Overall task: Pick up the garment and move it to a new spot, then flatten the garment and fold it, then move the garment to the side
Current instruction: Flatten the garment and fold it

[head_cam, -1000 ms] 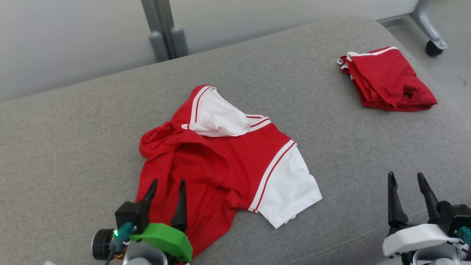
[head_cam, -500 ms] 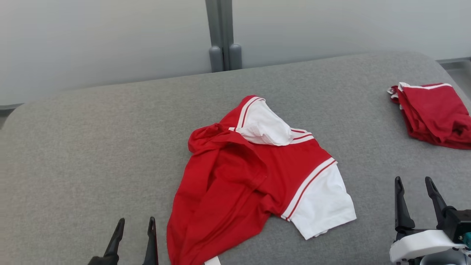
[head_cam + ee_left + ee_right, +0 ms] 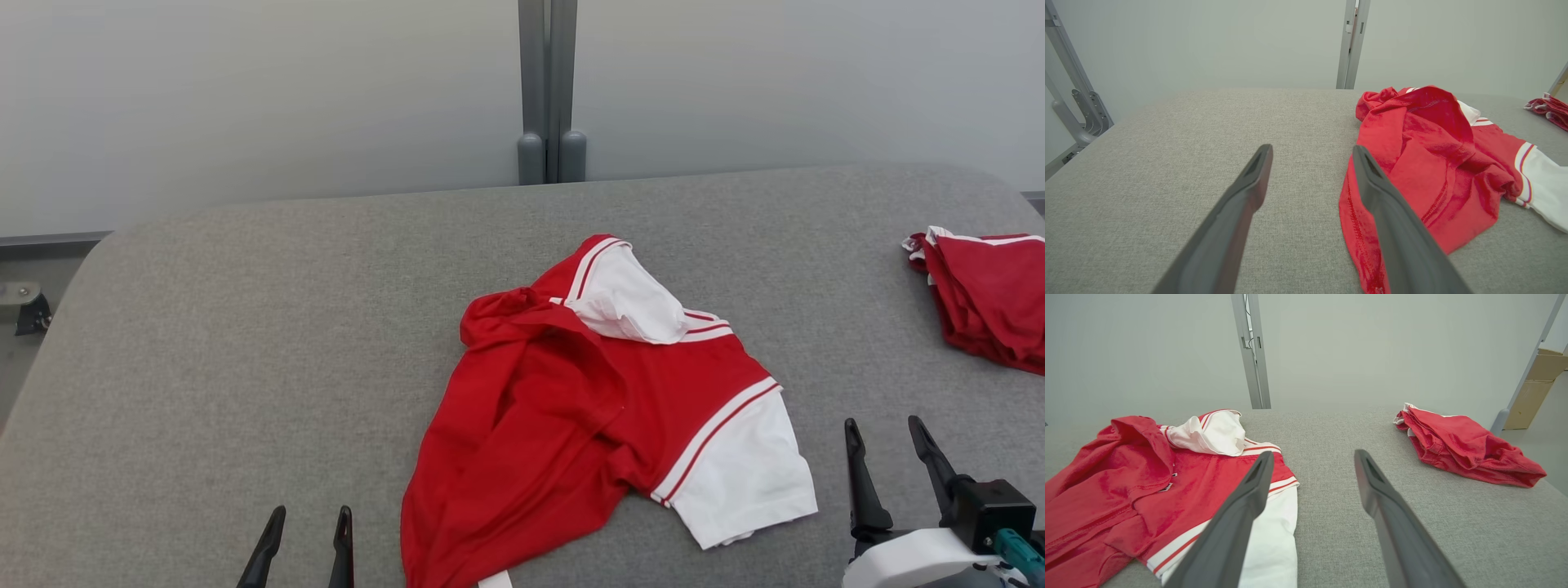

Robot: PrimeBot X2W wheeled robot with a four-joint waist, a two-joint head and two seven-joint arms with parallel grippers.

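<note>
The garment [image 3: 588,408] is a red T-shirt with white, red-striped sleeves, lying crumpled in the middle of the grey padded table [image 3: 245,343]; it also appears in the left wrist view [image 3: 1425,163] and the right wrist view [image 3: 1147,486]. My left gripper [image 3: 309,523] is open at the bottom edge, left of the shirt's hem and apart from it. In its own view the left gripper [image 3: 1310,153] has nothing between the fingers. My right gripper [image 3: 886,429] is open at the lower right, right of the white sleeve. The right gripper [image 3: 1312,457] is empty too.
A second red garment [image 3: 984,298], folded, lies at the table's right edge, also seen in the right wrist view [image 3: 1461,447]. A grey post [image 3: 549,90] stands behind the table against the pale wall. The table's left half is bare fabric.
The head camera has turned, so the whole scene slid right and down. The left gripper has drawn back off the shirt's hem to its left. The shirt lies as before.
</note>
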